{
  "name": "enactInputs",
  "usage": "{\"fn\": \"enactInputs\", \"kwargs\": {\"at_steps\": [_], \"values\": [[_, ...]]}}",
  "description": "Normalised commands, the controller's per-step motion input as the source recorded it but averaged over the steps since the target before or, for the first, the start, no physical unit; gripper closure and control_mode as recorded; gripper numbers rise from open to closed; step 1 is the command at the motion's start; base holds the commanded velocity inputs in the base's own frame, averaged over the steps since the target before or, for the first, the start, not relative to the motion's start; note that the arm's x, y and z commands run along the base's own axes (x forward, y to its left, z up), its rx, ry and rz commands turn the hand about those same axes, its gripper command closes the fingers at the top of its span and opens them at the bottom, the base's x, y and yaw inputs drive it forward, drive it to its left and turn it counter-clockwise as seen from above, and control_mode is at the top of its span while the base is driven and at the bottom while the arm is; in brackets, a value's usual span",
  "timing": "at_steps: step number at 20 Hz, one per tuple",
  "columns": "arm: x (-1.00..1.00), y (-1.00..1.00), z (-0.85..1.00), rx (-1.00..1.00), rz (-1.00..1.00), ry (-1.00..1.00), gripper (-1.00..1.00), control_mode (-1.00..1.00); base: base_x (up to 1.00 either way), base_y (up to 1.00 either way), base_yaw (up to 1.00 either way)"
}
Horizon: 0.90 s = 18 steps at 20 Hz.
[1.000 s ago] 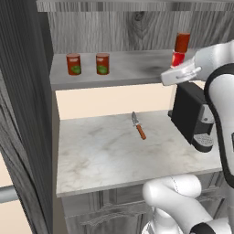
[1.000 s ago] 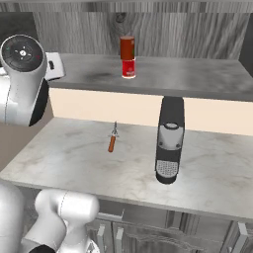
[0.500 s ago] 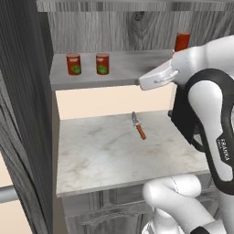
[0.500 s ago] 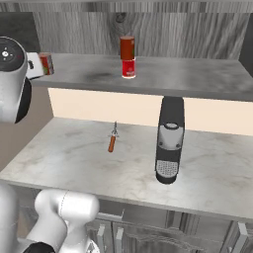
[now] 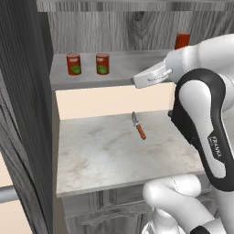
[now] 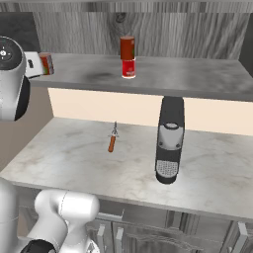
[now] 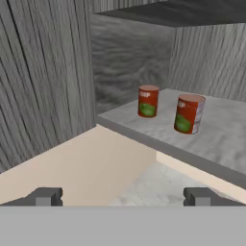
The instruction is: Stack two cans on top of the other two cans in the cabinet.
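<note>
the pincer is held open and empty, aimed at two green-labelled cans on the cabinet shelf, one stack already made.

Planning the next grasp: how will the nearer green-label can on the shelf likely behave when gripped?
The nearer can looks rigid, so it probably won't deform. Standing upright, it may tip if nudged high. On its side it would likely roll along the shelf.
</note>
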Motion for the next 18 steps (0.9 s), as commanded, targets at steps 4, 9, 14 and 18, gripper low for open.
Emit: {"fn": "enactInputs", "kwargs": {"at_steps": [4,9,14,18], "values": [[0.35,0.0,0.0,0.0,-0.12,0.0,-1.0,-1.0,0.0,0.0,0.0],[0.39,0.0,0.0,0.0,-0.2,0.0,-1.0,-1.0,0.0,0.0,0.0],[0.37,0.0,-0.02,0.0,-0.25,0.0,-1.0,-1.0,0.0,0.0,0.0],[0.21,0.03,-0.17,0.0,-0.27,0.0,-1.0,-1.0,0.0,0.0,0.0]]}}
